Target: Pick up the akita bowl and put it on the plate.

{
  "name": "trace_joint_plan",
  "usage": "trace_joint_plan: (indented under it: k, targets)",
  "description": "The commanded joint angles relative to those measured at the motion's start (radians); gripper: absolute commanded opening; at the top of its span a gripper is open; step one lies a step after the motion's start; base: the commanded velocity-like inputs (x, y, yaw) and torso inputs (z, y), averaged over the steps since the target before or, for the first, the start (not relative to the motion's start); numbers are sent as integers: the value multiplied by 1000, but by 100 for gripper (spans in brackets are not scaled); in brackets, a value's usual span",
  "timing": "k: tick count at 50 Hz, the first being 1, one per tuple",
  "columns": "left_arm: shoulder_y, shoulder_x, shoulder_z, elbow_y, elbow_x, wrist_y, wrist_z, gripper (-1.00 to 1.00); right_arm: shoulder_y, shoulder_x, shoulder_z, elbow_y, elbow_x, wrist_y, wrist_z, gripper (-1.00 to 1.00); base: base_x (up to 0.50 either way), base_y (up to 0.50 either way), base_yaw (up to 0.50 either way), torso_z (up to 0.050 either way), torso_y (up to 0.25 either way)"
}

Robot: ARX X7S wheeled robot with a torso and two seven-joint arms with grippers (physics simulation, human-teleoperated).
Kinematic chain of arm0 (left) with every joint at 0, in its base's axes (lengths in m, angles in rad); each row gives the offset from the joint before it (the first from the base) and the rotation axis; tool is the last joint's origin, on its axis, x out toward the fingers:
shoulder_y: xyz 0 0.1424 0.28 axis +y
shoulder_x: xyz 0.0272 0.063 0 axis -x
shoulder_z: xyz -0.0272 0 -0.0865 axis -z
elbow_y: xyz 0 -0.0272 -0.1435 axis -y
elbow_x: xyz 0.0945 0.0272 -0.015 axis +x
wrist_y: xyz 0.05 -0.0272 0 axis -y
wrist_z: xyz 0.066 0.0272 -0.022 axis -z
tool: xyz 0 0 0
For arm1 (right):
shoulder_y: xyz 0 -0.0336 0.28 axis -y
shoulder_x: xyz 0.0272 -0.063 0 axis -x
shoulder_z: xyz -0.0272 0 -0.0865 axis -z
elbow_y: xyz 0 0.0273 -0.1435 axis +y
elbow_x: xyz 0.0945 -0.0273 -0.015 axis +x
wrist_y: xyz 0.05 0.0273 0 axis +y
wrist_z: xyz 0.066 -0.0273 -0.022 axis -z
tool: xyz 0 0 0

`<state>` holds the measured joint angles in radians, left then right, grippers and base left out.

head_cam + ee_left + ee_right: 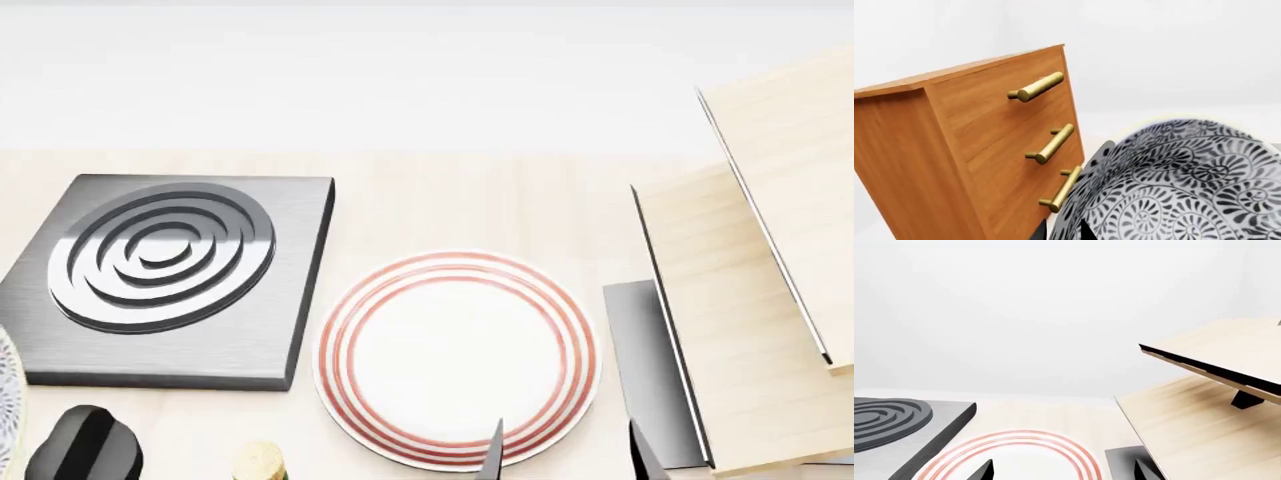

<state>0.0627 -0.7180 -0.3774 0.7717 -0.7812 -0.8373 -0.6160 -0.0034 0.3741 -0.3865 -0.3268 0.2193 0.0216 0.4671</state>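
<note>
Bowl: filling the near corner of our left wrist view is the akita bowl [1181, 185], deep, round and white, covered in a dense grey-black floral pattern with a pale rim; in our head view only a sliver of it [7, 400] shows at the left edge, beside the burner and well apart from the plate.
Left gripper: our left gripper [1061, 231] shows as dark tips right at the bowl's wall. We cannot tell whether it has closed on the rim or only stands against it.
Handling: we judge the bowl stiff, glazed and slippery, fairly heavy for its width, and breakable if dropped. Its rim is the only part thin enough to pinch, one finger inside and one outside.
Plate: the flat round white plate with thin red rings [455, 360] lies bare on the pale wood table [454, 200], just right of the burner.
Right gripper: our right gripper [567, 455] hangs over the plate's near edge, its two dark tips wide apart and holding nothing.
Burner: the dark grey square stove burner with raised rings [167, 275] sits between bowl and plate.
Surroundings: a pale wood rack [747, 300] stands right of the plate; an orange-brown wooden drawer cabinet with brass bar handles [987, 150] stands beyond the bowl.
</note>
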Motion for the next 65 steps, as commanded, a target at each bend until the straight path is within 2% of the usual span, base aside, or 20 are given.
trace_joint_plan:
  k: [1,18,33,43,58,65]
  targets:
    - [-117,-35,11,-19,-38,-53,34,-100,4,5,0,-9,6,11,2,100,0,0,0,0,0]
    - [-290,-67,64,-98,-97,-128,11,-100,14,8,-4,-12,9,22,4,100,0,0,0,0,0]
    - [-512,-78,185,-182,-101,-201,-29,-100,14,10,-8,-13,4,23,10,100,0,0,0,0,0]
    - [-655,-86,220,-231,-133,-255,-38,-100,16,12,-12,-14,5,24,11,100,0,0,0,0,0]
    - [-815,-68,305,-334,-110,-283,-39,-100,19,12,-17,-6,3,19,12,100,0,0,0,0,1]
    - [-915,-49,382,-402,-83,-306,-31,-100,20,11,-19,4,4,14,11,100,0,0,0,0,0]
